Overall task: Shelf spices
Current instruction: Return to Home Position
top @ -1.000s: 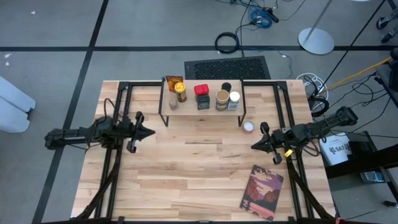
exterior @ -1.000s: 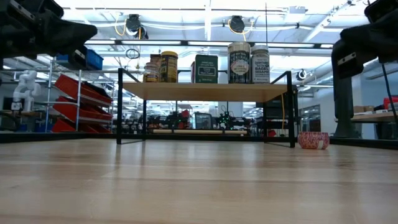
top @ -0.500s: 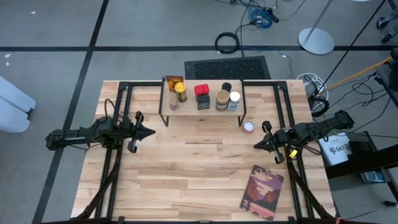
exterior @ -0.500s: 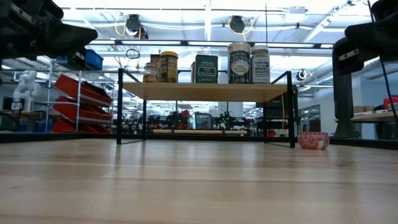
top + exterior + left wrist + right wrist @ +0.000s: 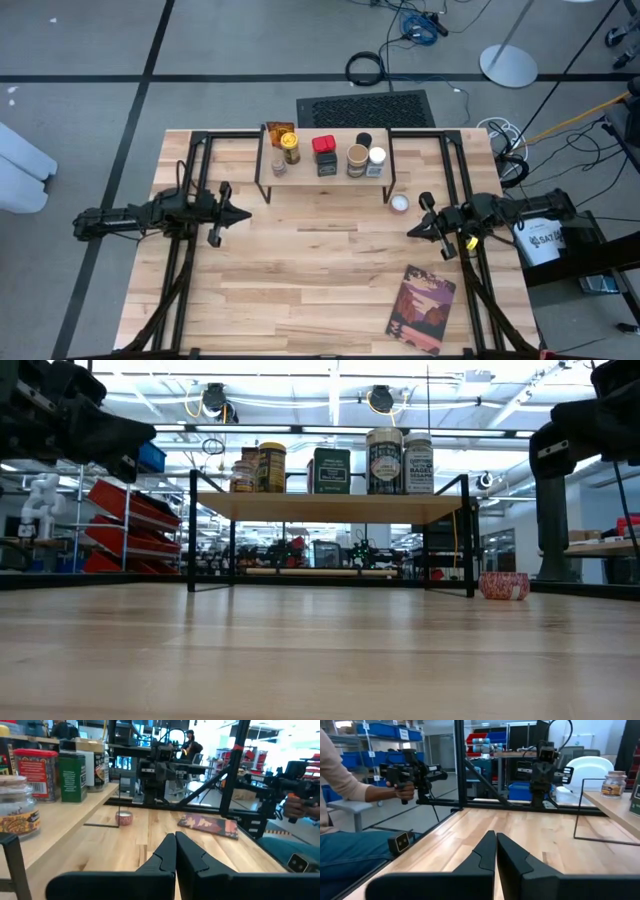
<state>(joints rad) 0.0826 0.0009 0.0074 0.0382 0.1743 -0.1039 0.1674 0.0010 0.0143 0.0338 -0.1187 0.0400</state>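
Both my jaws are pressed together and empty. The left gripper [image 5: 241, 212] and right gripper [image 5: 410, 233] flank mid-bench. The spices [image 5: 326, 156] stand upright on the shelf [image 5: 305, 171], at the bench's far edge between the arms. A low tin [image 5: 399, 204] sits on the bench [image 5: 320, 290], nearer my right.

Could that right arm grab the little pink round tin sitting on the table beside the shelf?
Probably yes. The small round pink tin stands on the plank table beside the low black-legged wooden shelf, and the right gripper hangs close by with nothing between; its shut fingers would need opening.
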